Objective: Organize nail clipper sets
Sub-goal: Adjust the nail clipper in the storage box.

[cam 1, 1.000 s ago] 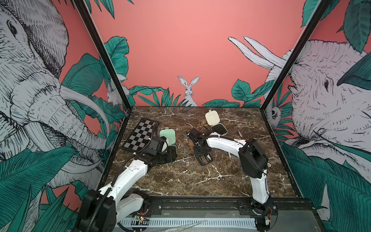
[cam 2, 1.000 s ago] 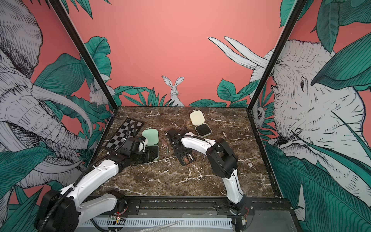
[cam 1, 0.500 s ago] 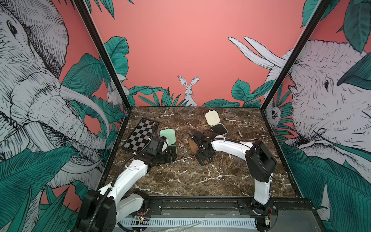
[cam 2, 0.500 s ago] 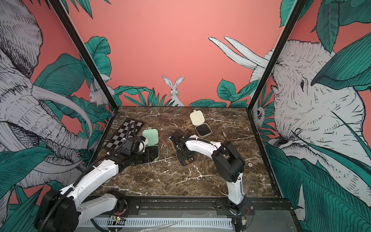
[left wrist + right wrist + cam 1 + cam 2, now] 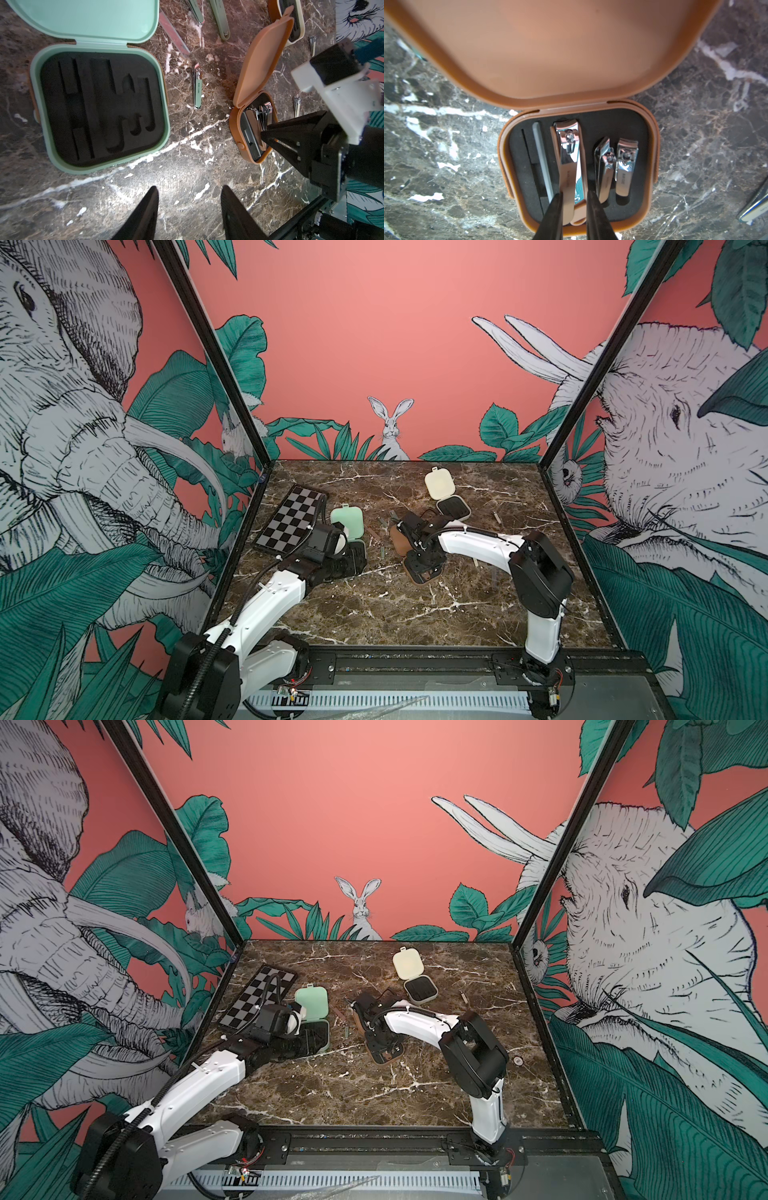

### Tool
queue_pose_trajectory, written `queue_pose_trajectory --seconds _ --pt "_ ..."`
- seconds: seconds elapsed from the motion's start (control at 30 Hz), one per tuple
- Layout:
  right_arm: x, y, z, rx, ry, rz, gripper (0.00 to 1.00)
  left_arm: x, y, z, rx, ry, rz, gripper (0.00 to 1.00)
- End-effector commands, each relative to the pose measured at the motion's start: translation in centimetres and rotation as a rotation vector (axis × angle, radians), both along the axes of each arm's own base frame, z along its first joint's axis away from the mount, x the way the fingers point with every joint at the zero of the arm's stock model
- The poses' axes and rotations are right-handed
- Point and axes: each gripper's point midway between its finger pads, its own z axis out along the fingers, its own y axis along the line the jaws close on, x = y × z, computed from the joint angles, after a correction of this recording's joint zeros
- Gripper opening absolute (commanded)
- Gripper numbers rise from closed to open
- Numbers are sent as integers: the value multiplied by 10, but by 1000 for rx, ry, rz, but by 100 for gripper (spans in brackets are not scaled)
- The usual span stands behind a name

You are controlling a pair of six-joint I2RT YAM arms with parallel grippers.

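Dial reference: in the top views the table [image 5: 374, 614] centre is the hub and the far wall is 12 o'clock.

**Progress**
- I judge one set of three to be nearly packed.
- The brown case [image 5: 653, 162], at the hub, lies open. It holds a large clipper [image 5: 570, 162], two small clippers [image 5: 626, 166] and a file [image 5: 542, 162].
- The mint green case [image 5: 108, 167], at 10 o'clock, lies open with every slot bare.
- The cream case [image 5: 439, 486], at 1 o'clock, is also open.
- A green clipper [image 5: 197, 89] and other green tools [image 5: 220, 20] lie loose at 11 o'clock, between the mint and brown cases.
- A slim pale tool [image 5: 496, 516] lies alone at 2 o'clock.
- Left to do, in my judgement: load the mint and cream cases, then shut all three lids.

**Grippers**
- The right gripper [image 5: 574, 194] has its jaws narrow, one on each side of the large clipper's tail.
- The left gripper [image 5: 189, 187] has its jaws wide, with nothing between them, over bare table beside the mint case.

**Not resolved**
- I cannot tell whether the right jaws press on the clipper.
- The cream insert is too small to read.
- The frame edge cuts off the green tools.
- One small clipper looks tipped on edge.
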Motion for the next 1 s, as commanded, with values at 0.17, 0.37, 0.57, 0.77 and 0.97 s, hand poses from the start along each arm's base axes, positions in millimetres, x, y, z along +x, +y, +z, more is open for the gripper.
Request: queue_pose_trajectory --seconds 0.17,0.37,0.57,0.77,0.97 --pt "-8 -12 -34 -80 62 2 14 1 0 10 -9 -17 12 51" --pt "-11 -17 -47 -111 79 1 13 1 1 10 -8 -18 13 51" --pt "-15 -21 -61 -135 101 3 13 2 1 9 -9 -15 13 51" --pt "-17 -21 -68 -135 112 -12 13 2 1 10 -7 -17 14 51" --pt "4 -1 -10 -37 11 -10 15 8 0 18 6 -36 10 51"
